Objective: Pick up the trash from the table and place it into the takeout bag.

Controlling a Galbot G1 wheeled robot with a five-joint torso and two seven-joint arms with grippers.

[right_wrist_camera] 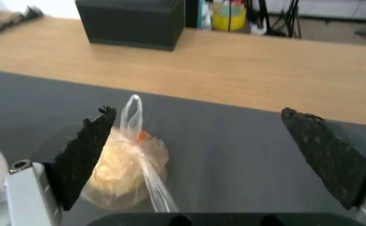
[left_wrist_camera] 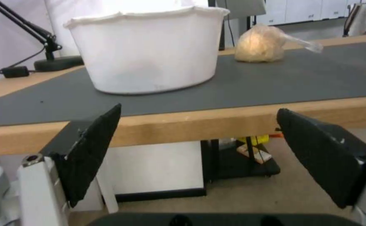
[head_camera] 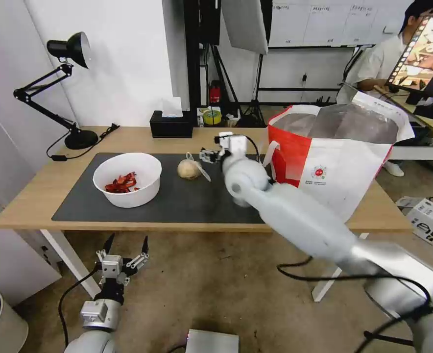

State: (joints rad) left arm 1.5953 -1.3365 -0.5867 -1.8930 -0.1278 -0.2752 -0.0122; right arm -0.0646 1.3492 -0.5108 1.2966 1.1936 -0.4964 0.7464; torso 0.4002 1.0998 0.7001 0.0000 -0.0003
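Note:
On the table's dark mat [head_camera: 177, 201] lies a beige lump in a clear knotted bag [head_camera: 189, 169] [right_wrist_camera: 124, 169] [left_wrist_camera: 258, 44]. Left of it stands a white bowl of red scraps [head_camera: 126, 179] [left_wrist_camera: 149, 50]. My right gripper [head_camera: 206, 156] [right_wrist_camera: 198, 111] hovers open just right of and above the lump, touching nothing. The takeout bag [head_camera: 334, 162] stands open at the table's right end, showing its foil lining. Below the table's front edge, my left gripper [head_camera: 128, 240] [left_wrist_camera: 199, 110] points forward, open and empty.
A black tissue box [head_camera: 171, 125] [right_wrist_camera: 132, 22] sits at the table's back edge. A black desk lamp [head_camera: 64, 88] with its cord stands at the back left. Cartons lie on the floor at the right [head_camera: 429, 218].

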